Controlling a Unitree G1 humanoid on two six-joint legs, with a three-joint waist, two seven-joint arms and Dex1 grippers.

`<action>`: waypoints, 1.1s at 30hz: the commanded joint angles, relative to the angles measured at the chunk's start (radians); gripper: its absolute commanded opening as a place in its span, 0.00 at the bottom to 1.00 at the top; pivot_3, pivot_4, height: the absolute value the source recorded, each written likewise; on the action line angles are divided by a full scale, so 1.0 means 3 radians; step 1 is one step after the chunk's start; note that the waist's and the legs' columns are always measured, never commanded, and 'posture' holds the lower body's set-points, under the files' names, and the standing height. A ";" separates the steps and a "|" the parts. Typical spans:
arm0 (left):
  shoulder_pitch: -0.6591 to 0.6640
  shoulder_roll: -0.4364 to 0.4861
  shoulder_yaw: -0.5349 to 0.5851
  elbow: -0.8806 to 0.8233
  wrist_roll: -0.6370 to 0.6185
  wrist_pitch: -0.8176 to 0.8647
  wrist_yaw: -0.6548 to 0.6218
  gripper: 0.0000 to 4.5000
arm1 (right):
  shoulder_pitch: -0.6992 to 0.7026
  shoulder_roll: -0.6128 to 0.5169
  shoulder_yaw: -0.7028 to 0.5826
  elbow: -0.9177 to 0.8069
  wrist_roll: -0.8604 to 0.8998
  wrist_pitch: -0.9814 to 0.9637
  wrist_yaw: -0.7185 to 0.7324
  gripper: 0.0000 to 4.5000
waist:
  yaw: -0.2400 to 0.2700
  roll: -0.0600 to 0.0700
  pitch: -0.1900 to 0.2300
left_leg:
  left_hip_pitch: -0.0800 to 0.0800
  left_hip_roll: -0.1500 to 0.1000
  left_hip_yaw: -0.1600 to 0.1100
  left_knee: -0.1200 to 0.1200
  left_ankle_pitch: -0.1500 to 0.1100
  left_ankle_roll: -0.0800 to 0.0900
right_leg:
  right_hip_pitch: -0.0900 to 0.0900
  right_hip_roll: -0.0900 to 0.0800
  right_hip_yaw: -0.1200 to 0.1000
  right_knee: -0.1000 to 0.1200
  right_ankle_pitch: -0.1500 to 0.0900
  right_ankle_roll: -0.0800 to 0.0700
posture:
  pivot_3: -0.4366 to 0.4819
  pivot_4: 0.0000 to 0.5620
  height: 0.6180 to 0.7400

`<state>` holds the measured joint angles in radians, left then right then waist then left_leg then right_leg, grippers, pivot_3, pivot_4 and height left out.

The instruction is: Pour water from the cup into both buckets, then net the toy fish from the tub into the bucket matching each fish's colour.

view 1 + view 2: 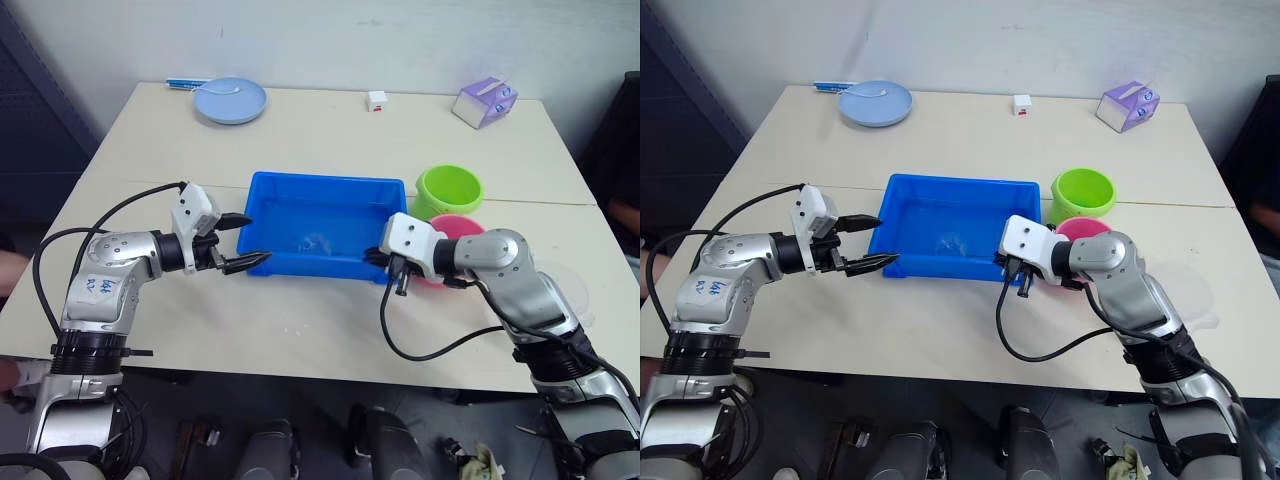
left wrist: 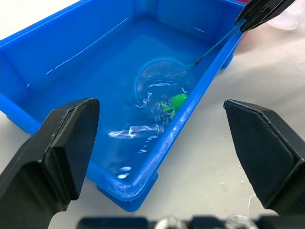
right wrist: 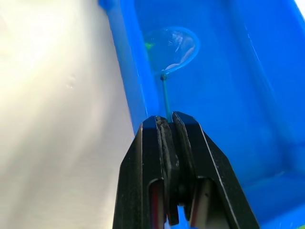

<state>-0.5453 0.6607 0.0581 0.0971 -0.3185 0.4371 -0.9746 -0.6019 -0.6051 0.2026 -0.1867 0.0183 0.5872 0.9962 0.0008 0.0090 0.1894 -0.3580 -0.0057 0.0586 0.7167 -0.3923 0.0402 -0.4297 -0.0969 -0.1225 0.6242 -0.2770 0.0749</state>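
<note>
Beige table, blue tub, right end effector gripping net over green fish

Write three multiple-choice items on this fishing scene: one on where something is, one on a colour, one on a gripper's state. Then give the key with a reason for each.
1. Where is the hoop of the net?
A. In the green bucket
B. Down in the tub
C. On the pale-blue plate

2. What colour is the toy fish beside the hoop?
A. Green
B. White
C. Black

3. How does the left gripper stand?
A. Shut on the tub's rim
B. Shut on the net
C. Open, holding nothing

Key: 1 B, the hoop sits in the water inside the blue tub, its stick running up to the right gripper. 2 A, the left wrist view shows a bright green fish at the hoop's edge. 3 C, its two fingers stand wide apart by the tub's corner, with nothing between them.
</note>
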 commanded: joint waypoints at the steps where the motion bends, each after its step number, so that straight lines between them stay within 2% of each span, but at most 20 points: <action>1: -0.0116 -0.0037 0.0018 0.0021 -0.0088 -0.0015 -0.0050 1.00 | 0.0001 0.0022 -0.0293 -0.0310 0.0301 0.0456 -0.0095 0.18 | 0.0002 0.0000 0.0000 | 0.0000 0.0000 0.0000 0.0000 0.0000 0.0000 | 0.0000 0.0000 0.0000 0.0000 0.0000 0.0000 | 0.48 0.27 1.00; 11: -0.0559 -0.0443 -0.0055 0.0295 -0.0332 0.0111 -0.0227 1.00 | 0.0066 -0.0076 -0.1096 -0.0842 0.0829 0.1455 -0.0581 0.18 | 0.0019 0.0000 0.0000 | 0.0000 -0.0002 0.0002 0.0000 0.0000 0.0000 | 0.0000 0.0002 0.0000 0.0001 0.0000 0.0000 | 0.48 0.27 1.00; 15: -0.0785 -0.0684 -0.0157 0.0449 -0.0365 0.0051 -0.0316 1.00 | 0.0164 -0.0354 -0.1565 -0.0947 0.0866 0.1631 -0.0744 0.18 | 0.0044 0.0000 0.0000 | 0.0000 -0.0003 0.0004 0.0000 0.0000 0.0000 | -0.0001 0.0002 0.0001 0.0002 0.0000 0.0000 | 0.48 0.27 1.00; 20: -0.0925 -0.0861 -0.0189 0.0569 -0.0357 -0.0023 -0.0362 1.00 | 0.0283 -0.0631 -0.1869 -0.0866 0.0869 0.1589 -0.0906 0.18 | 0.0065 0.0000 0.0000 | 0.0001 -0.0004 0.0009 -0.0003 0.0000 0.0000 | -0.0001 0.0003 0.0005 0.0001 0.0000 0.0000 | 0.48 0.27 1.00; 24: -0.0961 -0.0926 -0.0200 0.0611 -0.0341 -0.0073 -0.0368 1.00 | 0.0440 -0.0953 -0.1832 -0.0660 0.0634 0.1145 -0.1006 0.18 | 0.0060 0.0000 0.0000 | 0.0006 -0.0002 0.0017 -0.0004 0.0000 0.0000 | -0.0002 0.0005 0.0013 0.0005 0.0000 0.0000 | 0.48 0.27 1.00; 28: -0.0950 -0.0940 -0.0197 0.0614 -0.0335 -0.0096 -0.0363 1.00 | 0.0592 -0.1267 -0.1439 -0.0334 0.0131 0.0211 -0.1124 0.18 | 0.0061 0.0000 0.0000 | 0.0007 -0.0002 0.0019 -0.0004 0.0000 0.0000 | -0.0002 0.0005 0.0015 0.0005 0.0000 0.0000 | 0.48 0.27 1.00; 33: -0.0871 -0.0930 -0.0194 0.0518 -0.0323 -0.0103 -0.0314 1.00 | 0.0591 -0.1999 -0.0443 0.0352 -0.1256 -0.1927 -0.1416 0.18 | 0.0053 0.0001 0.0000 | 0.0008 -0.0002 0.0024 -0.0006 0.0000 0.0000 | -0.0005 0.0004 0.0020 0.0005 0.0000 0.0001 | 0.48 0.27 1.00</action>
<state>-0.8111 0.3737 -0.0110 0.2864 -0.4090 0.4235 -1.0712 -0.4111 -1.1678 0.0354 -0.1075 -0.2419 0.1763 0.6089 0.0167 0.0092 0.1895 -0.3554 -0.0061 0.0658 0.7147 -0.3923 0.0401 -0.4313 -0.0958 -0.1164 0.6254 -0.2770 0.0751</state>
